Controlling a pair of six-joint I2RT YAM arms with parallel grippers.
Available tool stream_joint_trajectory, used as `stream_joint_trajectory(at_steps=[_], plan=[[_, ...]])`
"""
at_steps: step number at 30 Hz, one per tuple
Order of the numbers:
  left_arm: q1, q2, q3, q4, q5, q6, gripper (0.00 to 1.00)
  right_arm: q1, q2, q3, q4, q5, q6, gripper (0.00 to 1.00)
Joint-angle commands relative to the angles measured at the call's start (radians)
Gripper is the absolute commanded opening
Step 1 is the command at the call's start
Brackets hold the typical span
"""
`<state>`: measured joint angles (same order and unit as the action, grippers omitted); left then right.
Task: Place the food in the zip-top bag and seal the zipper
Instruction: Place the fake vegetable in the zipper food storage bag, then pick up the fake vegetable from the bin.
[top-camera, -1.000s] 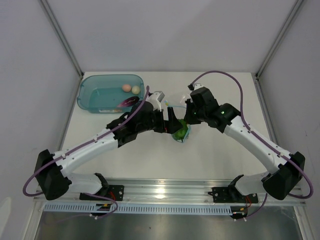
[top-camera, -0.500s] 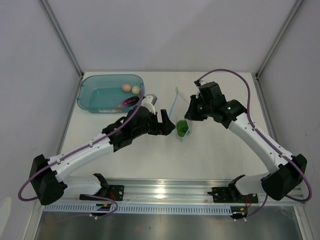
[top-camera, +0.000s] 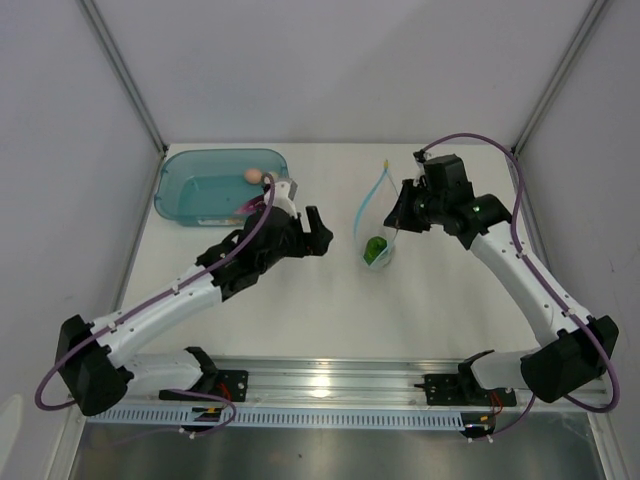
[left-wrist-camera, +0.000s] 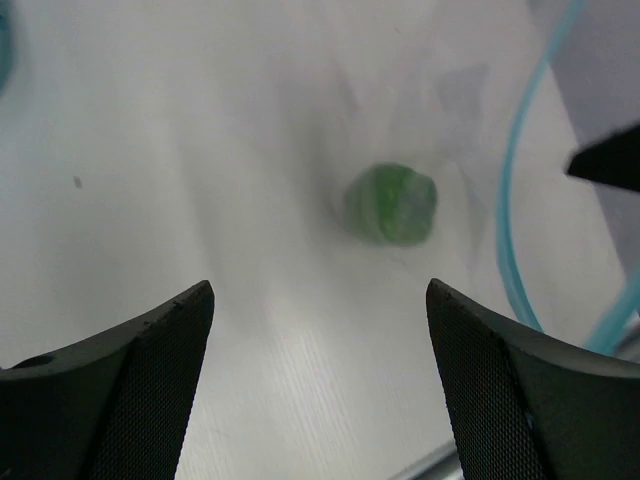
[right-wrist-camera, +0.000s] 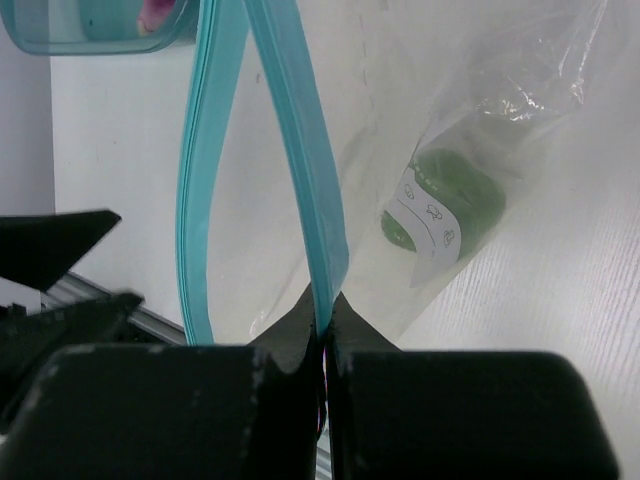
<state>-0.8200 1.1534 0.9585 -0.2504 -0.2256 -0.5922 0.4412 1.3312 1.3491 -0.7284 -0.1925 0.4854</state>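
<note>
Clear zip-top bag (right-wrist-camera: 400, 120), green pepper (right-wrist-camera: 472, 195) inside, blue zipper (right-wrist-camera: 305, 170) pinched by right fingers (right-wrist-camera: 200, 400), left fingers (left-wrist-camera: 130, 390) spread.

**Top external:** mounted high behind the arm bases, facing down and forward. Distant; takes in the whole white table (top-camera: 340, 310), both arms and the teal tub (top-camera: 205, 190).

**Left wrist:** set behind the left gripper (left-wrist-camera: 318, 300), facing down at the tabletop. Close and blurred.

**Right wrist:** set behind the right gripper (right-wrist-camera: 322, 305), facing along the zipper (right-wrist-camera: 300, 150). Very close, with a corner of the tub at upper left.

**Shared by all three:** the green pepper (left-wrist-camera: 392, 203) inside the zip-top bag (right-wrist-camera: 520, 80), and the zipper.
</note>
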Motion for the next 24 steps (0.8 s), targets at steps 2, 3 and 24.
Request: stream_joint_trajectory(at_steps=[2,3,24], plan=[[0.146,0.066,0.068,-0.003,-0.074,0.034,0.89,-0.001,-0.036,0.045,0.0,0.036,-0.025,0.0],[0.174,0.081,0.075,-0.003,-0.069,0.032,0.89,-0.001,-0.04,0.045,-0.002,0.041,-0.033,0.0],[0.637,0.784,0.678,-0.213,0.106,-0.276,0.88,0.001,0.028,0.001,0.026,0.053,-0.071,0.0]])
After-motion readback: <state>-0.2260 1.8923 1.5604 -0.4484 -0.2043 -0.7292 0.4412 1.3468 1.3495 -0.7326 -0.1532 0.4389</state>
